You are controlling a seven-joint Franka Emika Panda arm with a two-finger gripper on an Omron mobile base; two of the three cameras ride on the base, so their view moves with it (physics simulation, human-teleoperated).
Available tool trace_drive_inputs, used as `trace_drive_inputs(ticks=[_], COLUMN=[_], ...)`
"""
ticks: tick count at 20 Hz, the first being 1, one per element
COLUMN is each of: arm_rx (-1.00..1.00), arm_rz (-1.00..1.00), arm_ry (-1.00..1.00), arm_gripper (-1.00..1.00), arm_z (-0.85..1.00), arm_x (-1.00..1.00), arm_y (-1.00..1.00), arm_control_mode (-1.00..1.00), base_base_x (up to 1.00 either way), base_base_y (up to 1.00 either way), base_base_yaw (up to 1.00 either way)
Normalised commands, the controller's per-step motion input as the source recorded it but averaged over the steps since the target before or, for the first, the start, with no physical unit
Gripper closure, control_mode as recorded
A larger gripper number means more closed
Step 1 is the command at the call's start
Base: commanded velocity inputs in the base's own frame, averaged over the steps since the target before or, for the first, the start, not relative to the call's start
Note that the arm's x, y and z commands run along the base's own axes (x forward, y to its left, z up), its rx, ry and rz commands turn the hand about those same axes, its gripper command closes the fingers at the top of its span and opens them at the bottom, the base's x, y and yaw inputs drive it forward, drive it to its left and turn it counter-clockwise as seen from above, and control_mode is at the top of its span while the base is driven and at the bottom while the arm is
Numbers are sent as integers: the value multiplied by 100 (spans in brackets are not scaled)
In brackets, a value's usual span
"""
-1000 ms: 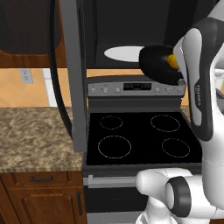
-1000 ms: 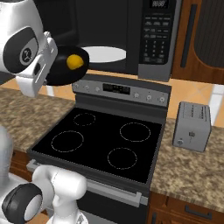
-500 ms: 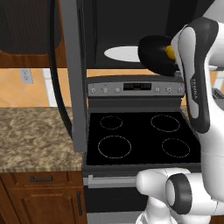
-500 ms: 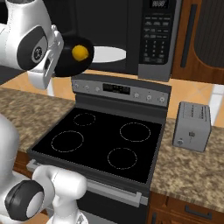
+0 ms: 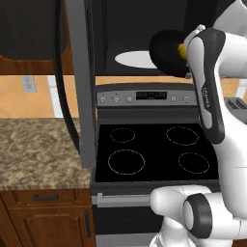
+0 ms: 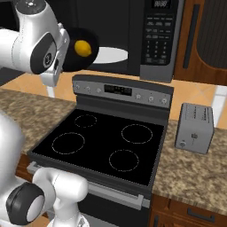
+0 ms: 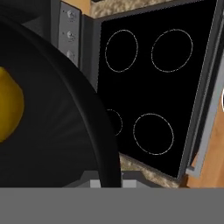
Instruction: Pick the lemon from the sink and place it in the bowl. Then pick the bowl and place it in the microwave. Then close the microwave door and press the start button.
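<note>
Bowl (image 6: 82,48) held up in the air just in front of the open microwave (image 6: 133,35), tilted, rim toward the cavity mouth. Lemon (image 6: 83,48) sitting inside the bowl, against its black inner surface; seen large and yellow at the edge of the hand view (image 7: 8,109). Gripper (image 7: 107,181) pinched narrow on the bowl's rim, rim passing between the finger tips in the hand view.

White turntable plate (image 5: 137,59) lying flat inside the microwave, just behind the bowl and lower than it. Microwave door (image 5: 79,82) swung wide open, standing edge-on to the left of the cavity, long black handle (image 5: 61,72) on its outer side. Button panel (image 6: 160,33) at the right of the microwave, dark, with rows of small keys.

Stove (image 6: 106,146) directly below the microwave, four thin ring outlines on black glass, grey control strip (image 6: 122,91) at its back. Toaster (image 6: 193,128) on the speckled table (image 6: 195,173) to the right of the stove. More table (image 5: 38,152) to the left of the stove, under the open door.
</note>
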Motion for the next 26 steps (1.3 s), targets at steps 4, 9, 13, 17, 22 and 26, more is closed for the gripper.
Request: trace_drive_inputs(ticks=[4,9,13,17,22,26], arm_rx=[0,0,0,0,0,0], arm_rz=[0,0,0,0,0,0], arm_ry=[0,-1,1,2,2,0], arm_gripper=[100,100,100,100,100,100], arm_z=[0,0,0,0,-4,-18], arm_x=[59,58,73,67,51,44], arm_y=[-3,-1,-1,-2,0,0], arm_control_mode=[-100,-100,-100,-100,-100,-100], base_base_x=[0,0,0,0,0,0], base_base_y=[0,0,0,0,0,0], base_base_yaw=[0,0,0,0,0,0])
